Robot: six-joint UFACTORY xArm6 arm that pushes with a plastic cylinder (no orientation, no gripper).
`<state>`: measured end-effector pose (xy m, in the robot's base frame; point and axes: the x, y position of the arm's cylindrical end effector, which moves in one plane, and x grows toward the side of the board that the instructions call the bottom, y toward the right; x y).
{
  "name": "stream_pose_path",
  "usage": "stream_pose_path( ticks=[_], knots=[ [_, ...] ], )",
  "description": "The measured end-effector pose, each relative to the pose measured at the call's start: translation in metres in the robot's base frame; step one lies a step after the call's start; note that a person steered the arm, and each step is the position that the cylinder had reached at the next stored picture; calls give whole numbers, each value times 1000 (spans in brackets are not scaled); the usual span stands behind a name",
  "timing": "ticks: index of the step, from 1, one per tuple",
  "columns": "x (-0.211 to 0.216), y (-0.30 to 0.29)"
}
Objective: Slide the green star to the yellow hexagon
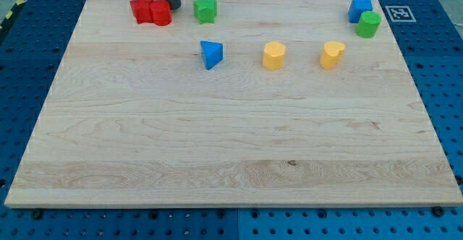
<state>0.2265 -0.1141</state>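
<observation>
The green star [205, 9] sits near the view's top, left of centre, on the wooden board [231, 146]. The yellow hexagon [274, 55] lies lower and to the right of it, near the board's middle top. My tip [174, 6] is at the view's top, just left of the green star, between it and the red blocks, a small gap from the star. The rod rises out of the view's top.
Two red blocks [151, 11] touch each other left of my tip. A blue triangle [211, 53] lies below the star. A yellow heart-like block [332, 54] is right of the hexagon. A blue block [359, 9] and a green cylinder [368, 24] sit at the top right.
</observation>
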Motion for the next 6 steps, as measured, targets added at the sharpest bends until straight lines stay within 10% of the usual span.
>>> stream_pose_path(
  ticks=[6],
  knots=[
    [86,81]
  ],
)
